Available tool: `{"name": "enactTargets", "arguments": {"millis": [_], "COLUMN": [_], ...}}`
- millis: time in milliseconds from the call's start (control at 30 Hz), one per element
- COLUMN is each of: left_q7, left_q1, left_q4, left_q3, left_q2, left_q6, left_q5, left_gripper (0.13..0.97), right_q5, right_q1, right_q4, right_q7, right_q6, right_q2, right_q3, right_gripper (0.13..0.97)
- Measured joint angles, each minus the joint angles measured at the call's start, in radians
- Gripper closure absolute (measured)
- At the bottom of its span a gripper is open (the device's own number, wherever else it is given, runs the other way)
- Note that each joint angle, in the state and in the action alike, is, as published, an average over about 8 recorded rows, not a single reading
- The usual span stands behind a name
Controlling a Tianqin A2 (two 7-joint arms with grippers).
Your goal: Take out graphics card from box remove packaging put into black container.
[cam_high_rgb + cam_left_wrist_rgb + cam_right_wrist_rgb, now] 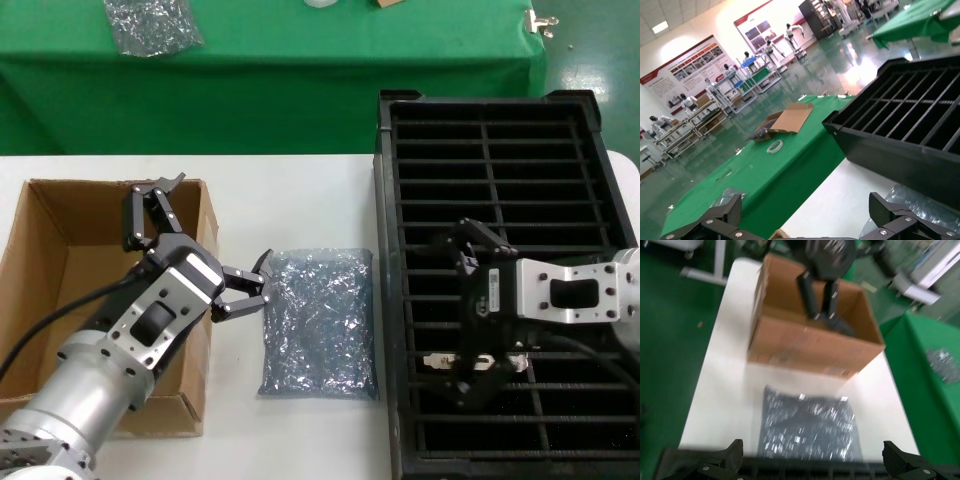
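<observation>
Right gripper [478, 345], jaws spread and empty over the black container [596, 120] — graphics card not clearly visible there — while the left gripper [205, 245], wide open beside the packaging [320, 320], could snag it

Landmark: the packaging [318, 322], flat on the counter [290, 190]. The box [60, 290] stands just left of it, open side up. The black container [500, 280] sits close on its right. Left gripper [205, 240] hangs over the box wall nearest the packaging, one of its fingers [245, 285] at the packaging's left edge. Right gripper [480, 310] is over the container, right of the packaging. A smaller bag [152, 24] lies on the cloth-covered table [300, 70] behind.
</observation>
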Motion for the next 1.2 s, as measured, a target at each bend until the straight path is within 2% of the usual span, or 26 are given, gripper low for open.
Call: {"name": "enactTargets", "arguments": {"millis": [333,633,1200], "left_q7": [0.074,0.141,0.267], "left_q1": [0.037,0.069,0.131], "left_q4": [0.049,0.092,0.175], "left_q3": [0.002,0.003,0.006], "left_q2": [-0.026,-0.048,-0.092], "left_q6": [-0.096,-0.181,-0.343], "left_q5": [-0.205,-0.385,-0.731], "left_gripper": [0.162,0.132,0.132], "right_q5": [0.098,0.186,0.353], "right_q1": [-0.138,-0.260,-0.494], "right_q4": [-0.024,-0.046,-0.088], "right_q7": [-0.063,-0.119,-0.226], "right_q6": [0.209,0.395,0.750], "right_q2": [-0.066,-0.124,-0.236], "right_q3": [0.074,0.139,0.264], "right_gripper": [0.129,0.129,0.129]}}
